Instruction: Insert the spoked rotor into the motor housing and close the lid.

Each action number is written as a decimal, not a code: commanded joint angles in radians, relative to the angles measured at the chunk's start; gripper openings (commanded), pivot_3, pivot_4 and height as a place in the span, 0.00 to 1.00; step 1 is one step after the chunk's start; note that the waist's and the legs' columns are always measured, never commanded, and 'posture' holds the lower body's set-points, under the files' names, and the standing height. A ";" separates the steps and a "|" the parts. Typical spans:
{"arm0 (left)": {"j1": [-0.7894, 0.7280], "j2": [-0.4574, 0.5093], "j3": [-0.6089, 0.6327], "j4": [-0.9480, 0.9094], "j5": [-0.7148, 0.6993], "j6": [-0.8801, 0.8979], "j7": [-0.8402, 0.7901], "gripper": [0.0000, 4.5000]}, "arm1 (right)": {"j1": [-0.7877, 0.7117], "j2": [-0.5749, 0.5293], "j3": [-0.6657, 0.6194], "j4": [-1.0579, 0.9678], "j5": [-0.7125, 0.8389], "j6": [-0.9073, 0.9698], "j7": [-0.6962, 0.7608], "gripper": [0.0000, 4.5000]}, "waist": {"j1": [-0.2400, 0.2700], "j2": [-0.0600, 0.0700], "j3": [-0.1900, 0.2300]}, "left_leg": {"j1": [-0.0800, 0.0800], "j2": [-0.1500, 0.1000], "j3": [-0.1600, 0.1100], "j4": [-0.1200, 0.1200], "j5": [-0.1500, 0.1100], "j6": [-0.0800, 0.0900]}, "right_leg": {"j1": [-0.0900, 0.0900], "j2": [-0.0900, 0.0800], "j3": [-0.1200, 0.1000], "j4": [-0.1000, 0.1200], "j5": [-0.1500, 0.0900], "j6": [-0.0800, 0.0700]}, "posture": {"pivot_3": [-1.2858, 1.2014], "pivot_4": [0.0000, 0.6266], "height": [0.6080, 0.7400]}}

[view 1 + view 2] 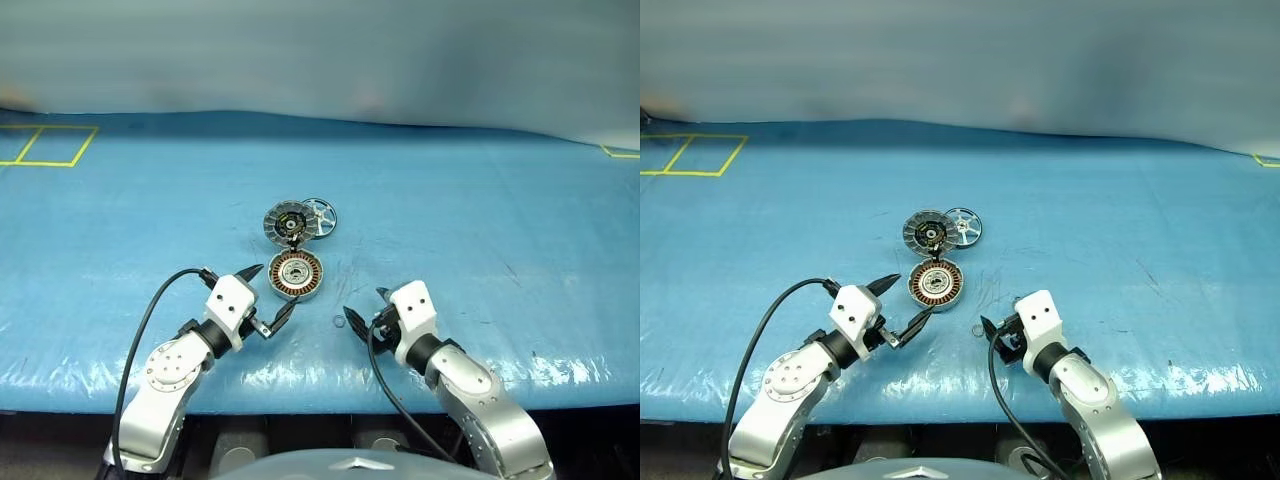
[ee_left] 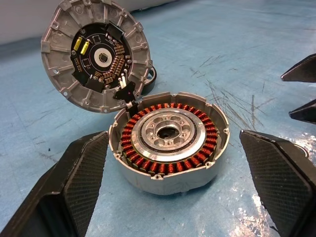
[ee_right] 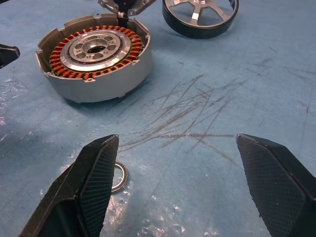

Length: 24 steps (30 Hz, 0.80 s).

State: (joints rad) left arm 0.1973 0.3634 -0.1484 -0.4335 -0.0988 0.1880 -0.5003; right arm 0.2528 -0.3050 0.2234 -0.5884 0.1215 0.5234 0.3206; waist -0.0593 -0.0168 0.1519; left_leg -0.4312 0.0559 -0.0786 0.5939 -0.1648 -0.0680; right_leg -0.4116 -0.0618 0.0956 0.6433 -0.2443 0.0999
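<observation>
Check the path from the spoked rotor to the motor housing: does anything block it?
Partly. The lid stands propped open at the motor housing's far edge, beside the spoked rotor. The housing's open top shows windings in it, but lifting the rotor over looks possible.

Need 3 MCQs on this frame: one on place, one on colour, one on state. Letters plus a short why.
1. The spoked rotor lies:
A. inside the motor housing
B. on the mat beside the lid
C. in the right hand

2. The windings in the motor housing are:
A. copper-orange
B. green
C. white

3. The lid is:
A. shut on the housing
B. open, ribbed face showing
C. held by the left hand

Key: 1 B, rotor sits on the blue mat next to the lid. 2 A, orange ring around a silver centre. 3 B, it leans open behind the housing.
</observation>
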 commanded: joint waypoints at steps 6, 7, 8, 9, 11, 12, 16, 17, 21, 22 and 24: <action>-0.012 0.003 -0.004 -0.026 -0.006 0.002 -0.005 1.00 | -0.023 -0.020 0.063 0.061 0.026 -0.086 0.113 0.89 | 0.003 -0.001 0.000 | 0.000 0.000 0.000 -0.001 0.000 0.000 | 0.001 0.000 0.000 0.000 0.000 0.000 | 0.52 0.24 1.00; -0.011 0.003 -0.004 -0.026 -0.006 0.002 -0.005 1.00 | -0.027 -0.025 0.069 0.073 0.022 -0.092 0.123 0.89 | 0.004 -0.001 0.000 | 0.000 0.000 0.000 0.000 0.000 0.000 | 0.001 0.000 0.000 0.000 0.000 0.000 | 0.52 0.24 1.00; -0.010 0.003 -0.005 -0.027 -0.006 0.003 -0.005 1.00 | -0.033 -0.031 0.077 0.088 0.018 -0.097 0.135 0.89 | 0.005 -0.001 0.000 | 0.000 0.000 0.000 0.000 0.000 0.000 | 0.001 0.000 0.000 0.000 0.000 0.000 | 0.52 0.24 1.00; -0.008 0.004 -0.006 -0.029 -0.005 0.003 -0.005 1.00 | -0.039 -0.035 0.082 0.102 0.013 -0.104 0.142 0.89 | 0.006 -0.001 0.000 | 0.000 0.000 0.000 0.000 0.000 0.000 | 0.001 0.000 0.000 0.000 0.000 0.000 | 0.52 0.24 1.00; -0.002 0.006 -0.008 -0.033 -0.004 0.003 -0.006 1.00 | -0.047 -0.037 0.084 0.127 0.010 -0.115 0.149 0.89 | 0.009 -0.001 0.000 | 0.000 0.000 0.000 0.001 0.000 0.000 | 0.001 0.000 0.000 0.000 0.000 0.000 | 0.52 0.24 1.00; 0.004 0.007 -0.009 -0.036 -0.003 0.002 -0.006 1.00 | -0.051 -0.038 0.083 0.140 0.008 -0.119 0.150 0.89 | 0.010 -0.001 0.000 | 0.000 0.000 0.000 0.001 0.000 0.000 | 0.001 0.000 0.000 0.000 0.000 0.000 | 0.52 0.24 1.00; 0.037 0.017 -0.019 -0.044 0.015 -0.002 -0.004 1.00 | -0.060 -0.049 0.084 0.197 -0.018 -0.145 0.149 0.89 | 0.014 -0.001 0.000 | 0.000 0.000 0.000 0.001 0.000 0.000 | 0.001 0.000 0.000 0.000 0.000 0.000 | 0.52 0.24 1.00; 0.045 0.021 -0.024 -0.043 0.025 -0.008 -0.002 1.00 | -0.061 -0.051 0.085 0.209 -0.024 -0.151 0.147 0.89 | 0.015 -0.001 0.000 | 0.000 0.000 0.000 0.001 0.000 0.000 | 0.001 0.000 0.000 0.000 0.000 0.000 | 0.52 0.24 1.00; 0.081 0.012 -0.035 -0.032 0.023 -0.020 0.008 1.00 | -0.055 -0.054 0.081 0.254 -0.051 -0.175 0.135 0.85 | 0.020 -0.002 0.000 | 0.001 0.000 0.000 0.001 0.000 0.000 | 0.001 0.000 0.000 0.000 0.000 0.000 | 0.52 0.24 1.00; 0.087 0.009 -0.036 -0.030 0.022 -0.022 0.010 1.00 | -0.052 -0.053 0.079 0.262 -0.053 -0.181 0.133 0.81 | 0.021 -0.002 0.000 | 0.001 0.000 0.000 0.002 0.000 0.000 | 0.001 0.000 0.000 0.000 0.000 0.000 | 0.52 0.24 1.00; 0.101 0.004 -0.041 -0.022 0.025 -0.029 0.014 1.00 | -0.042 -0.057 0.078 0.271 -0.059 -0.191 0.133 0.69 | 0.022 -0.003 -0.001 | 0.001 0.000 0.000 0.002 0.000 0.000 | 0.002 0.000 0.000 0.000 0.000 0.000 | 0.52 0.24 1.00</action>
State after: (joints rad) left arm 0.2952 0.3740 -0.1792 -0.4342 -0.0787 0.1847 -0.4923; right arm 0.1924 -0.3517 0.3033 -0.3360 0.0756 0.3314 0.4562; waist -0.0371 -0.0199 0.1513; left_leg -0.4305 0.0560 -0.0785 0.5963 -0.1650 -0.0681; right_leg -0.4099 -0.0616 0.0956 0.6436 -0.2443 0.1000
